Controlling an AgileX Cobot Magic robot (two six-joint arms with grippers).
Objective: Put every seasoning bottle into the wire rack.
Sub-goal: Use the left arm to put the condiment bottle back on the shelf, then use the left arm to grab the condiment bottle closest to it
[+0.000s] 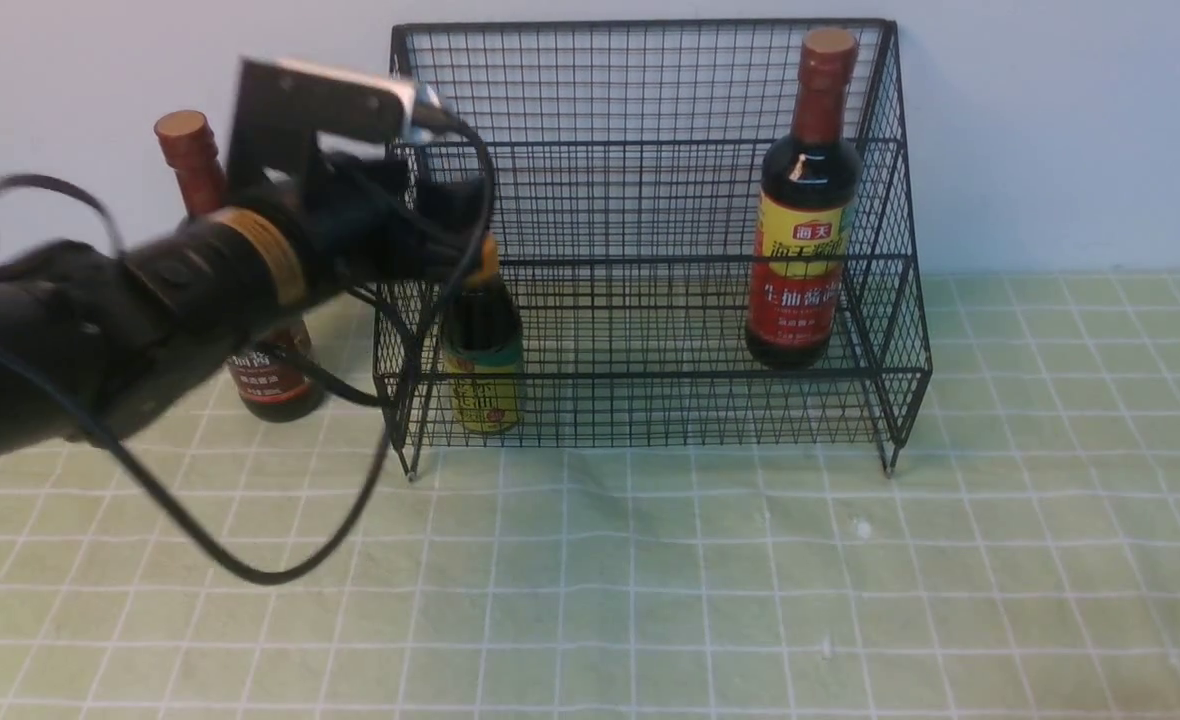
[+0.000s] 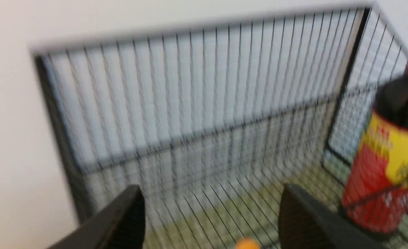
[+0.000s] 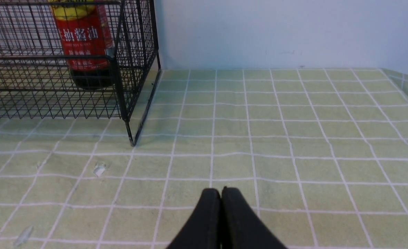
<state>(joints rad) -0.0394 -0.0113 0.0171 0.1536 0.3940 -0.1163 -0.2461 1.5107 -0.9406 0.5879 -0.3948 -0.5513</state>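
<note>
The black wire rack point(image 1: 650, 150) stands at the back of the table. A tall bottle with a yellow-and-red label point(image 1: 800, 250) stands on its upper tier at the right. It also shows in the left wrist view point(image 2: 387, 166) and the right wrist view point(image 3: 83, 45). The short bottle with a yellow-green label point(image 1: 482, 370) stands in the lower tier at the left. My left gripper point(image 1: 455, 230) hovers just above it, open and empty point(image 2: 211, 188), with the orange cap point(image 2: 247, 243) below the jaws. A second tall bottle point(image 1: 275, 385) stands outside the rack's left side, partly hidden by my left arm. My right gripper point(image 3: 220, 190) is shut and empty over the table.
The green tiled mat point(image 1: 750, 580) covers the table in front of the rack. A black cable point(image 1: 250, 570) hangs from my left arm down to the mat. A pale wall point(image 1: 1050, 130) is right behind the rack. The right arm is out of the front view.
</note>
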